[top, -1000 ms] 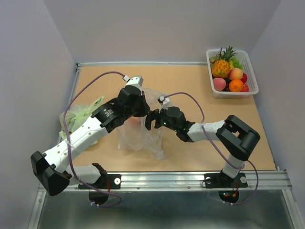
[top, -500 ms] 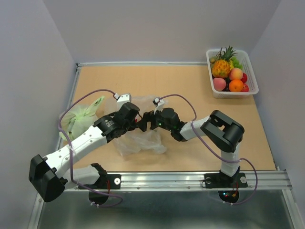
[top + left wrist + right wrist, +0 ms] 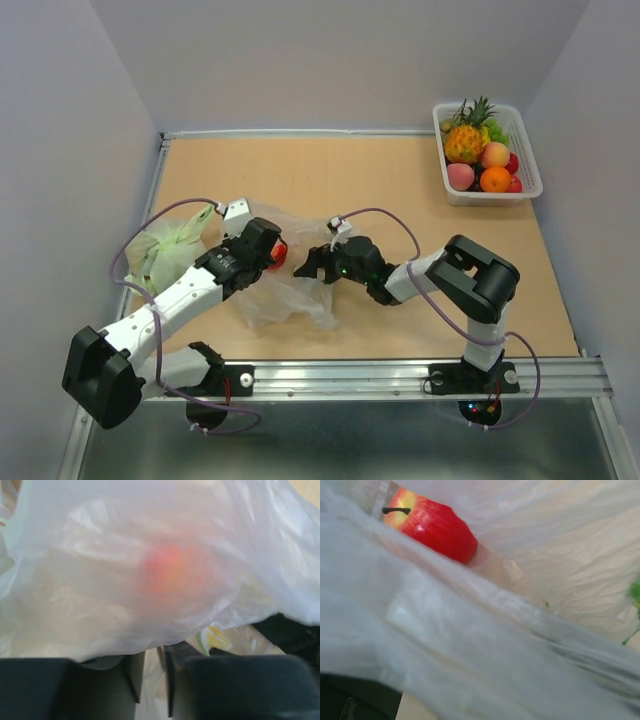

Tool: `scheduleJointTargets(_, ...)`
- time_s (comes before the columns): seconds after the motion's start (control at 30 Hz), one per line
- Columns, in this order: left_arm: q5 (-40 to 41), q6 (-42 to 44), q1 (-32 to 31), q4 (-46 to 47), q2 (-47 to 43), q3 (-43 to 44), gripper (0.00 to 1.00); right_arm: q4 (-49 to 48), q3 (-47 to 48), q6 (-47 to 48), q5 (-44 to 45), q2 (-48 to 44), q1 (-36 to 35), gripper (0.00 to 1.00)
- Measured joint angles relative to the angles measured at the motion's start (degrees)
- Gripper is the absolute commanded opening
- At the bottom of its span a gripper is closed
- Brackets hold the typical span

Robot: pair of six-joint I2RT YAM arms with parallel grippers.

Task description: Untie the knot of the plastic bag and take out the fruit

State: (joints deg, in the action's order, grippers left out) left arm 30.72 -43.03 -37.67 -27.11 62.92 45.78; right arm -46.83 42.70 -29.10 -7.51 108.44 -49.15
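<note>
The clear plastic bag (image 3: pixel 290 290) lies crumpled on the table between my two grippers. A small red fruit (image 3: pixel 278 253) shows at its upper left edge, right at my left gripper (image 3: pixel 268 248). In the left wrist view, film fills the frame with a red-orange blur (image 3: pixel 172 572) behind it. My left gripper (image 3: pixel 155 655) has its fingers a little apart, with film in the gap. The right wrist view looks into the bag (image 3: pixel 470 645) at the red fruit (image 3: pixel 432 525); film hides those fingers. From above, my right gripper (image 3: pixel 306 264) stands open at the bag's right edge. I cannot make out the knot.
A pale green bag (image 3: pixel 165 250) lies left of the clear bag, beside my left arm. A white basket (image 3: pixel 528 165) at the back right holds a pineapple, peaches, an orange and other fruit. Walls close in the table on three sides.
Both grippers have come down, the left one also moving left, and the lifted bag has sunk flat onto the table. My left gripper's jaws have parted. The red fruit now shows beside them.
</note>
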Motion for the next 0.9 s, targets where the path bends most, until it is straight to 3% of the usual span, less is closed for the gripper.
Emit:
scheduleJointTargets(0.1, -0.4, -0.5, 2.4, 2.9, -0.4, -2.8, 0.76, 2.9, -0.9, 0.9, 0.2, -2.1, -1.0, 1.0)
scheduleJointTargets(0.2, -1.6, -0.7, 4.4, 5.6, -0.5, -5.4, 0.85, 5.2, -2.0, 1.5, 0.6, -3.9, -2.1, 1.0)
scheduleJointTargets(0.4, -3.3, -0.8, 5.9, 11.6, 3.3, -8.2, 0.94, 9.4, -3.8, 2.6, 1.7, -7.6, -3.1, 1.0)
scheduleJointTargets(0.57, -4.9, -0.4, 6.7, 17.6, 7.1, -10.8, 0.93, 11.8, -3.9, 3.6, 2.2, -8.7, -3.5, 1.0)
scheduleJointTargets(0.67, -6.9, 0.3, 6.7, 21.6, 9.2, -12.4, 0.84, 12.2, -3.9, 4.2, 2.2, -8.7, -3.8, 1.0)
scheduleJointTargets(0.77, -9.8, 1.4, 6.8, 25.3, 10.4, -13.4, 0.65, 13.2, -3.9, 5.1, 2.2, -9.3, -4.3, 1.0)
scheduleJointTargets(0.83, -11.6, 2.0, 6.8, 26.7, 10.5, -13.6, 0.44, 14.6, -3.9, 5.5, 2.3, -10.2, -4.6, 1.0)
scheduleJointTargets(0.87, -12.9, 2.6, 6.8, 27.9, 10.4, -13.6, 0.27, 15.6, -3.9, 5.8, 2.8, -11.0, -4.6, 1.0)
scheduleJointTargets(0.9, -13.6, 2.8, 6.8, 28.5, 10.3, -13.6, 0.2, 16.2, -3.9, 5.9, 3.2, -11.8, -4.7, 1.0)
